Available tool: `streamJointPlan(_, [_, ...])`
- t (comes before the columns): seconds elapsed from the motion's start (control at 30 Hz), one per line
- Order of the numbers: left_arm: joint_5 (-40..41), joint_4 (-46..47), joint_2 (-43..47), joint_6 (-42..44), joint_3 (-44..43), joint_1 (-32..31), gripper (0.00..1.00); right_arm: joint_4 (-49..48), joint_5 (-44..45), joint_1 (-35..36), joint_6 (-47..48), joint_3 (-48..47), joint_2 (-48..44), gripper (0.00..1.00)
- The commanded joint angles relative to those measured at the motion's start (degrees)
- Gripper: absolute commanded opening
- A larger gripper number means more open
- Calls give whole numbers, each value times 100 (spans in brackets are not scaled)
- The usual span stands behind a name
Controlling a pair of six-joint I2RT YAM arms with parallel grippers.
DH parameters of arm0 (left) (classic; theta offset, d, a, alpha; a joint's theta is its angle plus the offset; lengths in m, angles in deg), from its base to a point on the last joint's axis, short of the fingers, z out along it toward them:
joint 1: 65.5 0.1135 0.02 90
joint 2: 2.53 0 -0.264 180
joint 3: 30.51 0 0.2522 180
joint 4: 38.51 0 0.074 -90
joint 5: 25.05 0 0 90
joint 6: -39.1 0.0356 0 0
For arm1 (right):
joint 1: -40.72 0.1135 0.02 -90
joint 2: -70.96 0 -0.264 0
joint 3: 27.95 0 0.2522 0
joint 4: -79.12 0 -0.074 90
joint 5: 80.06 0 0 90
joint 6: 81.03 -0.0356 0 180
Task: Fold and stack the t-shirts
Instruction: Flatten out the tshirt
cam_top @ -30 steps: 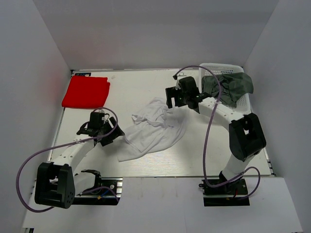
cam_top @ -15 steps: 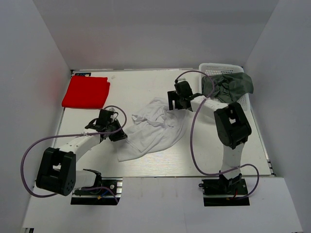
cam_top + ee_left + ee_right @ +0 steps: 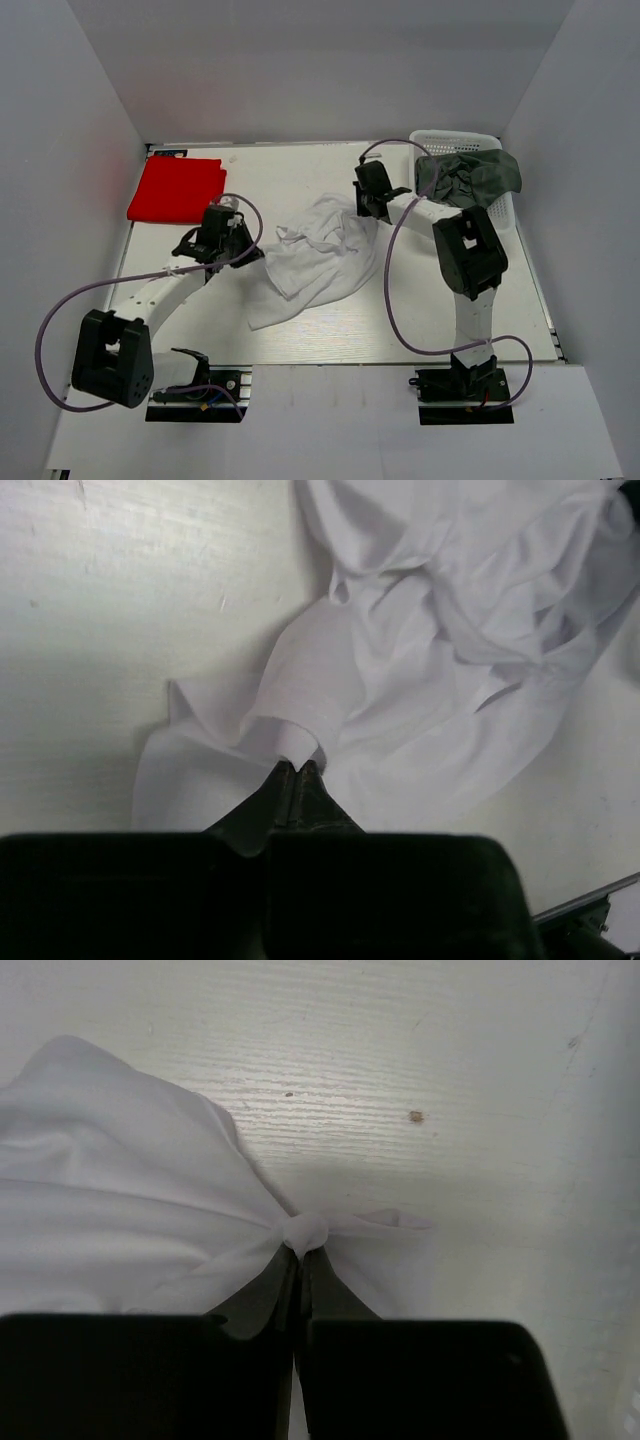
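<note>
A crumpled white t-shirt [image 3: 315, 262] lies in the middle of the table. My left gripper [image 3: 247, 250] is shut on its left edge; in the left wrist view the white t-shirt [image 3: 420, 660] bunches into a fold pinched at the left gripper [image 3: 296, 767]. My right gripper [image 3: 368, 214] is shut on its upper right edge; the right wrist view shows a knot of the white t-shirt [image 3: 120, 1210] squeezed at the right gripper [image 3: 301, 1252]. A folded red t-shirt [image 3: 178, 190] lies flat at the back left. A dark grey-green t-shirt [image 3: 470, 178] hangs over the basket.
A white lattice basket [image 3: 455, 140] stands at the back right corner, holding the dark shirt. White walls close in the table on three sides. Purple cables loop from both arms over the near part of the table.
Both grippers have shut on the white t-shirt's edges. The left arm moved up and right to the shirt's left edge; the right gripper came down onto the upper right edge, pulling cloth toward it.
</note>
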Motion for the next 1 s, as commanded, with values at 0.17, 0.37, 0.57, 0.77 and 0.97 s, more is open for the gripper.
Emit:
streamJointPlan(0.17, [1320,-322,1220,46,-1255,-30,0,-1202,909,-28,276,860,-2323,0])
streamJointPlan(0.37, [2820,-893,2047,-182,-1984,32,0,-1605,1543,-28,671,1309,-4078,0])
streamJointPlan(0.57, [4141,-1578,2864,-350,-2590,102,0,-1756,1755,-45,1129,1450,-5170,0])
streamJointPlan(0.77, [4679,-1808,3418,-473,-2917,102,0,-1606,1616,-45,1323,1616,-6183,0])
streamJointPlan(0.97, [4557,-1747,3270,-411,-2838,49,0,-1133,903,-45,824,1906,-6325,0])
